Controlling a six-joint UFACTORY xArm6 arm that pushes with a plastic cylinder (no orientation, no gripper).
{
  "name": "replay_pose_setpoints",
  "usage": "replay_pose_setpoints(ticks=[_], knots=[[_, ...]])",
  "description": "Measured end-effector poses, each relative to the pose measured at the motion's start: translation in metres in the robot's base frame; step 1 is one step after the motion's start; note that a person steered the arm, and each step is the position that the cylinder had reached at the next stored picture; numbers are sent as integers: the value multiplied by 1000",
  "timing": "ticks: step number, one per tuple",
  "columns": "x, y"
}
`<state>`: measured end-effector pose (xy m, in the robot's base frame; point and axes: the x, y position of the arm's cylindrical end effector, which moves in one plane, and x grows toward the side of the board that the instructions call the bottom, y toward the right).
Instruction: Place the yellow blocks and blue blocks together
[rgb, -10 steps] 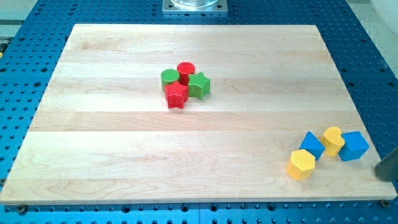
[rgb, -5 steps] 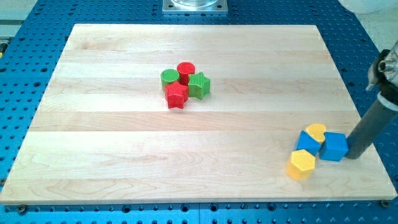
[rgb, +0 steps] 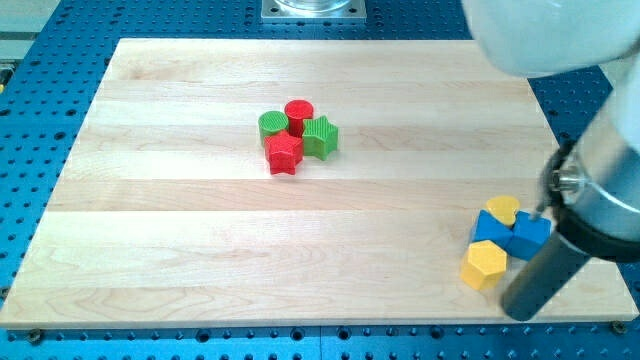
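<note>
Eight blocks lay on the wooden counter (rgb: 200, 230) at this moment: two yellow, two blue, two red and two green. You would have counted them in two groups of four, well apart from each other.

Group one sat near the view's lower right corner. It held the blue cube (rgb: 492, 229), the second blue block (rgb: 529, 235), the yellow hexagonal block (rgb: 485, 265) and the rounded yellow block (rgb: 505, 210). The rounded yellow block lay at the top of this group, touching both blue blocks. The two blue blocks were side by side and touching. The yellow hexagonal block lay just below the second blue block, touching it or nearly so.

Group two sat above the counter's centre. It held the red cylinder (rgb: 299, 112), the red star-shaped block (rgb: 284, 153), the green rounded block (rgb: 272, 125) and the green star-shaped block (rgb: 320, 137), all packed closely together.

You would have seen my tip (rgb: 522, 312) at the rod's lower end, near the counter's bottom edge, just to the view's right of and below the yellow hexagonal block, and below the blue cube. It was apart from both.

No pincer was fitted to this arm, so no open or closed condition could be reported.
</note>
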<state>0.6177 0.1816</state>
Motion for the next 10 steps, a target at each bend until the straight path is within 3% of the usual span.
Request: replay_pose_setpoints(ticks=[2,10], knots=[[0,-72],[-7,35]])
